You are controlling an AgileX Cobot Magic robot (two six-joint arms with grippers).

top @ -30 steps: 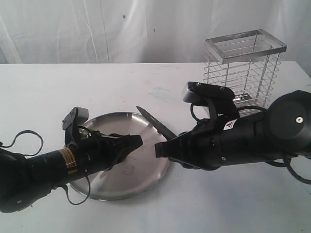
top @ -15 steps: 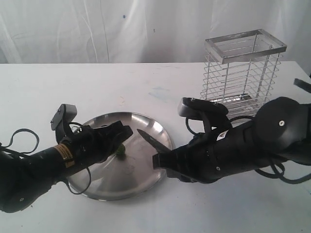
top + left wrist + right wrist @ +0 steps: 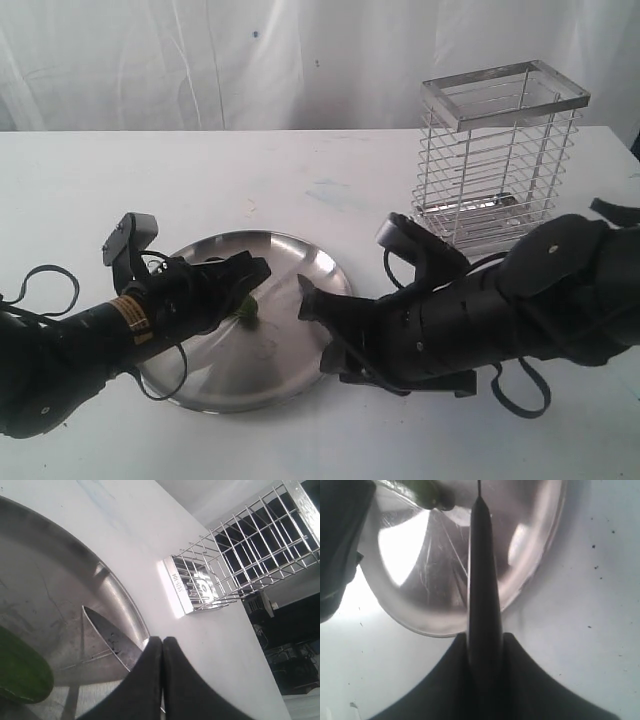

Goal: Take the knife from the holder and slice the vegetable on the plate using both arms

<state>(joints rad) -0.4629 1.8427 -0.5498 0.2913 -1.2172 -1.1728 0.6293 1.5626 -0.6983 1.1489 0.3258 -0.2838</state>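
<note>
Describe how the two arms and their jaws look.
Both arms are black. The left arm wears a yellow label band near the wrist and thin black cable loops. The right arm is bulkier, with rounded joint housings and looping black cables. The jaws on both are black, smooth and tapered.

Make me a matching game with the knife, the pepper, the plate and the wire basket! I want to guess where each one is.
Things:
1. knife
2. pepper
3. plate
4. wire basket

Places:
A. lying on the plate
B. standing upright on the table
C. gripped in the right hand
D. flat on the table, under the pepper

Pairs: 1-C, 2-A, 3-D, 4-B
</note>
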